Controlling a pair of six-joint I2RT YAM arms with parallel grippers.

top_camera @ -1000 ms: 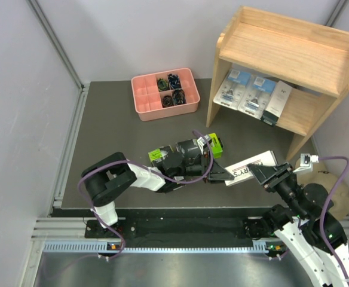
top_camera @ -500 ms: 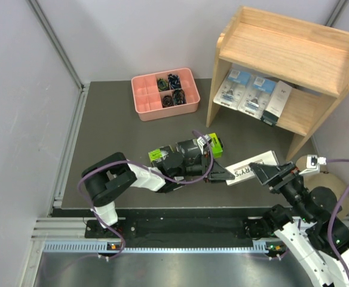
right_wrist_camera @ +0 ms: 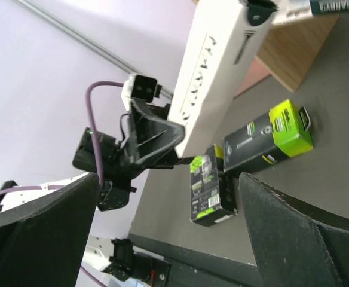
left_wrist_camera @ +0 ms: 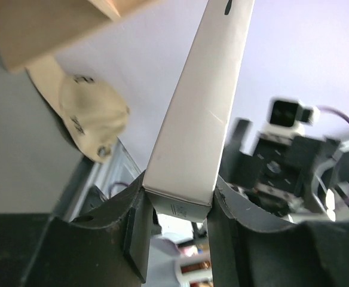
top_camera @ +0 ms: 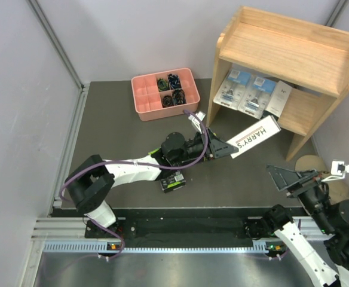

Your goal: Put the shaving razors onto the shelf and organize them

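My left gripper [top_camera: 224,147] is shut on the near end of a slim white razor box [top_camera: 256,136], which is raised and angled toward the wooden shelf [top_camera: 294,45]. The left wrist view shows that box [left_wrist_camera: 204,107] clamped between both fingers [left_wrist_camera: 132,233]. My right gripper [top_camera: 285,177] stands open with nothing in it, apart from the box, at the front right. Two blue-carded blister packs [top_camera: 231,86] [top_camera: 255,92] and another white box [top_camera: 279,98] lie on the lower shelf. One black and lime-green box [top_camera: 173,184] lies on the table; the right wrist view shows it [right_wrist_camera: 209,191] beside a second one [right_wrist_camera: 270,137].
A pink divided tray [top_camera: 162,112] of small dark items stands at the back, left of the shelf. A tan cap [top_camera: 318,167] lies off the table's right edge, by the shelf's foot. Grey walls close in the left and back.
My right gripper opened, let go of the white box and drew back to the right. My left arm stretched out and carried the box up toward the shelf, uncovering a black box.
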